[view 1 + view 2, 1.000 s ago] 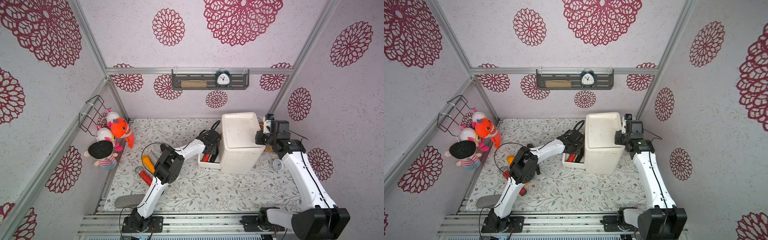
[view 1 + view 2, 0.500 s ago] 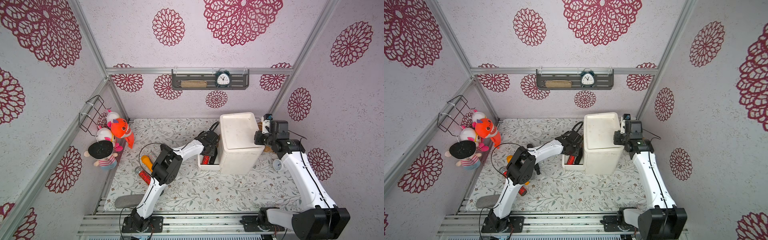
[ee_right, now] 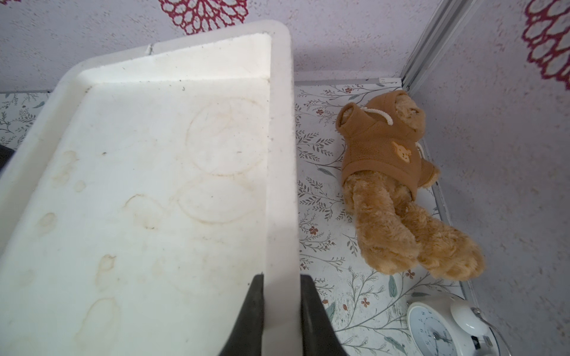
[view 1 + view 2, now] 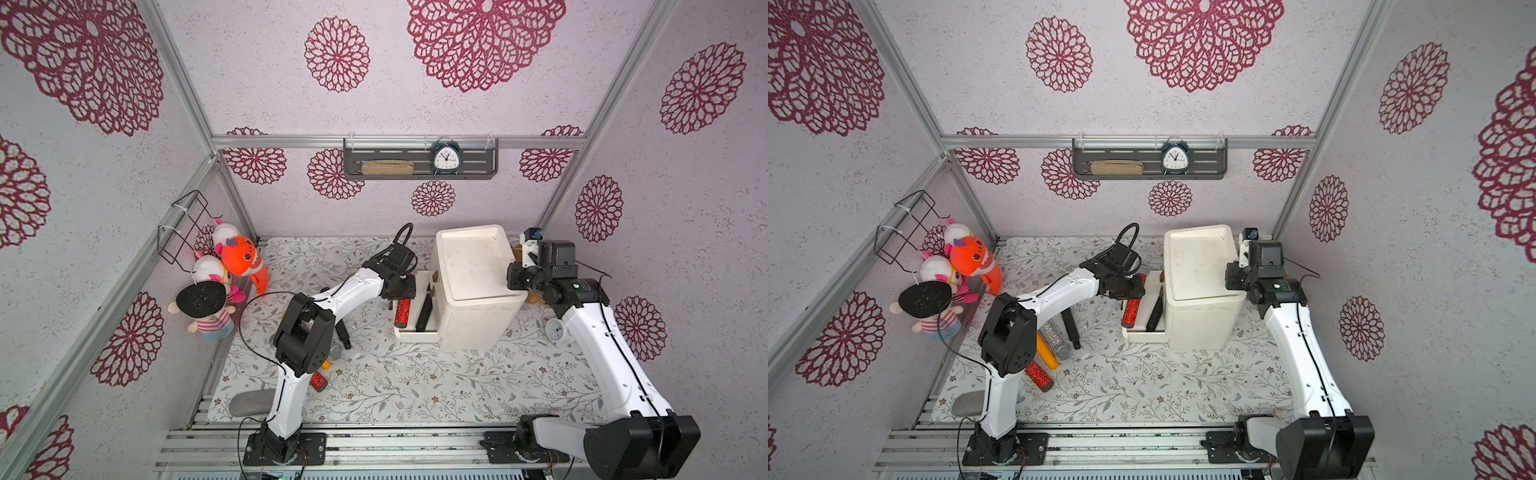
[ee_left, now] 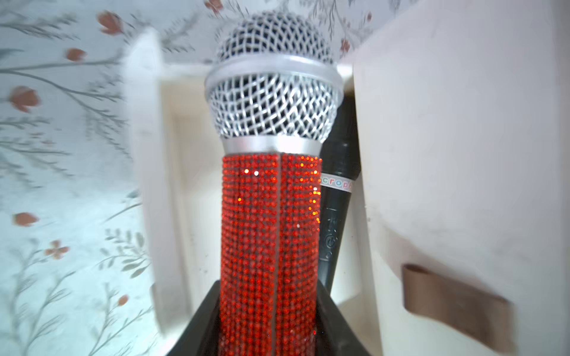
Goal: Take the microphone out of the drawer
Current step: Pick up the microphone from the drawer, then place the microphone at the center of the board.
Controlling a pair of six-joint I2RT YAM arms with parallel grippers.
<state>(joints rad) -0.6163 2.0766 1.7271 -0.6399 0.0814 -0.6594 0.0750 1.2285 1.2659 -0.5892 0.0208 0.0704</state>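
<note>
left gripper is clamped on red microphone; should be lifted straight out, clear of drawer wall and black microphone beside the jaws. right gripper is pinched on cabinet rim.

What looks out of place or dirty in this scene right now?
The recessed top of the white cabinet carries brownish ring stains. Beside it, a teddy bear lies sprawled on the mat in the corner, and several microphones lie strewn elsewhere on it.
</note>
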